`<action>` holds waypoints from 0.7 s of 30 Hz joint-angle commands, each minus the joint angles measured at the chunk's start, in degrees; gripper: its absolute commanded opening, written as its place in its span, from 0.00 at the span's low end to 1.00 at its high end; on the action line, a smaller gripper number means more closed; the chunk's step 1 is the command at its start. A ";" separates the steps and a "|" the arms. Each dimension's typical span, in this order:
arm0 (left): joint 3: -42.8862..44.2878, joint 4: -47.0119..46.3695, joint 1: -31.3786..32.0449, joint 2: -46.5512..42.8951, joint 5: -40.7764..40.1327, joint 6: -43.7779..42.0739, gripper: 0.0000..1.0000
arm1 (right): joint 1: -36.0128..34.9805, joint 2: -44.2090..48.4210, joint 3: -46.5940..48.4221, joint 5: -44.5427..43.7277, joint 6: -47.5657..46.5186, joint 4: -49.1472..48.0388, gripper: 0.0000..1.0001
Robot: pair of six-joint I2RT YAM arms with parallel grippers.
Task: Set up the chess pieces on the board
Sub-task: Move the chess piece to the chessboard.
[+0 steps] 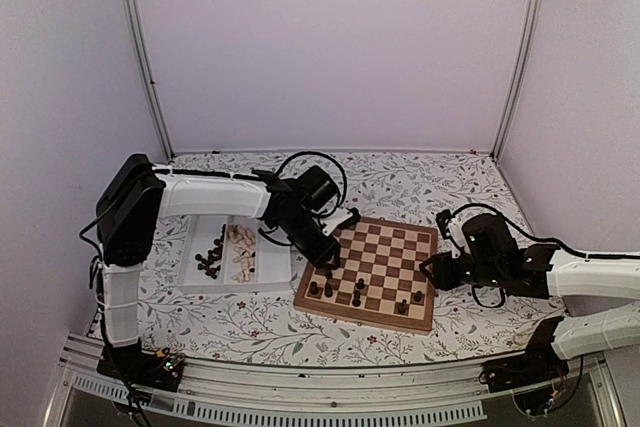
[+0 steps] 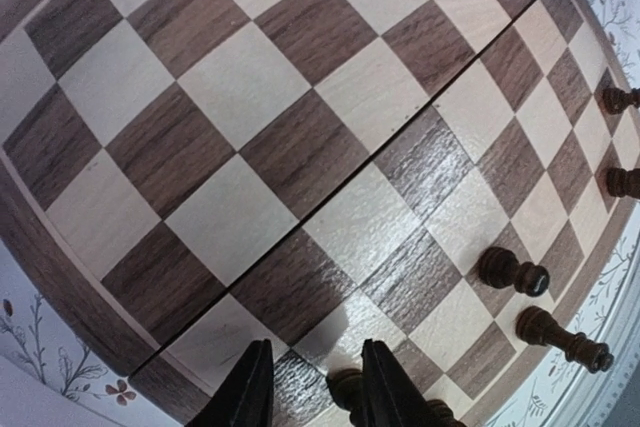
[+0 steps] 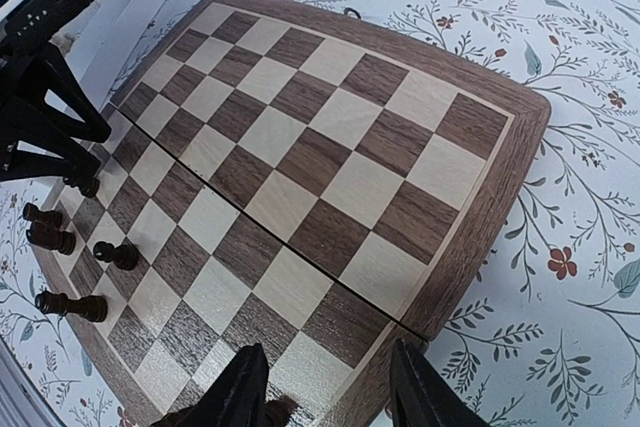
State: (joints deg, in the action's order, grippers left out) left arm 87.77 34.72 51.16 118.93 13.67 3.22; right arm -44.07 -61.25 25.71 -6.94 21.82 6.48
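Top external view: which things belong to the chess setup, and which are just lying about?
Job: board, dark pieces on it, spare dark pieces and pale pieces in the white tray.
Lying about: floral table cover, metal rail.

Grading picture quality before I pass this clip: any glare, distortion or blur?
Left wrist: wide lens bows the board, with a glossy sheen on its near squares. Right wrist: same bowing, sharp, evenly lit. Top view: soft, so the chess pieces are tiny dark blobs.
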 commanded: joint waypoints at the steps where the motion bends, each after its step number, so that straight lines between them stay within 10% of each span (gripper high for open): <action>1: -2.59 -2.46 -0.96 -5.18 -3.58 1.18 0.34 | 0.42 -0.45 -0.56 0.39 0.45 -1.15 0.44; 21: -2.97 -1.54 -2.05 -0.10 3.11 -0.35 0.04 | 0.57 -0.70 -0.92 0.81 0.59 -1.47 0.44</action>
State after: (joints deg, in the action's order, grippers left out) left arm 83.66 32.32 49.01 116.55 15.00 3.86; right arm -43.83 -61.89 25.41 -6.68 21.87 6.31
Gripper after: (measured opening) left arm 0.052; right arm 0.443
